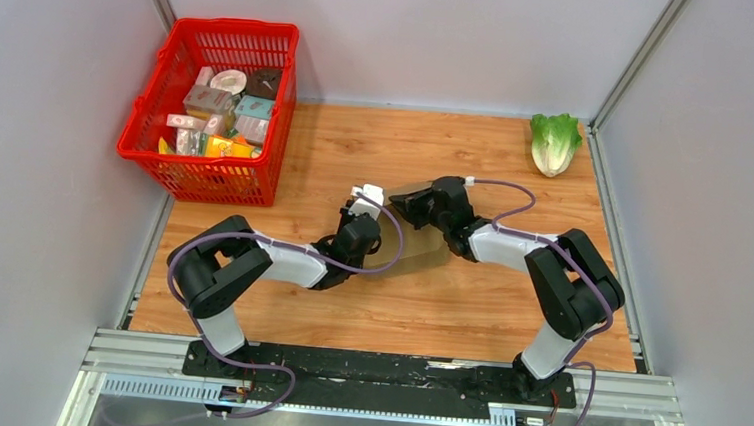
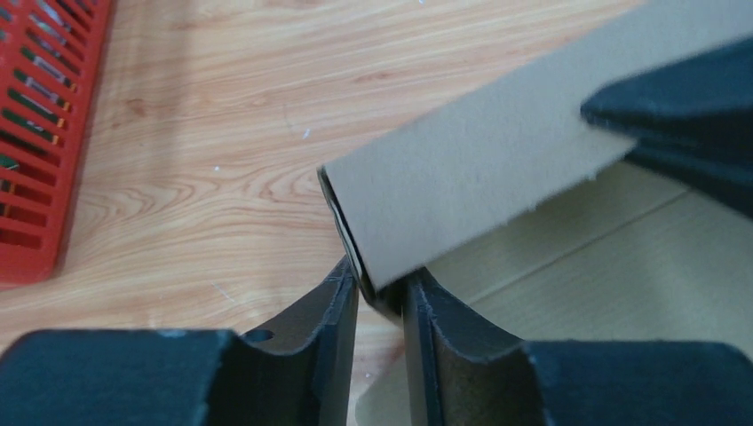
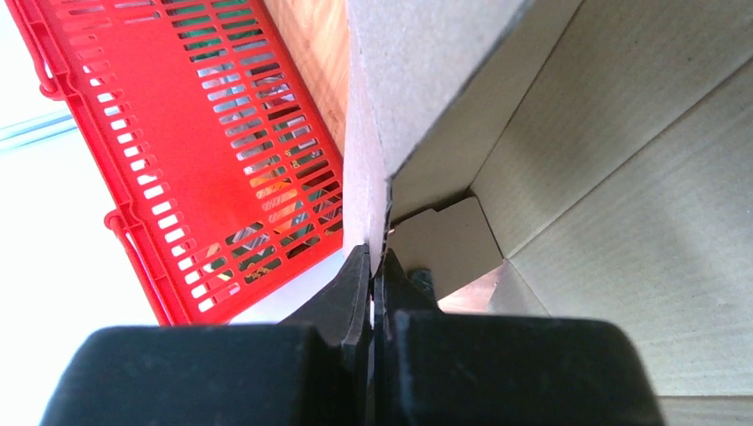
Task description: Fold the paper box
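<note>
Far-left corner blocked by red basket (image 1: 152, 107); lettuce (image 1: 555, 142) in far-right corner, w/ bare wood along the far edge betw. them. Left arm (image 1: 284, 262) & right arm (image 1: 516, 248) meet mid-table at the paper box (image 2: 479, 169), closing off the centre. Open wood along the near edge betw. the elbows and by the right edge.

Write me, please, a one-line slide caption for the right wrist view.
Right gripper pinching a wall of the brown paper box, its creased inside in view, red basket behind at left.

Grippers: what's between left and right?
A box flap, right gripper pinching one end, left gripper still part open around the other; left wrist view shows it.
</note>
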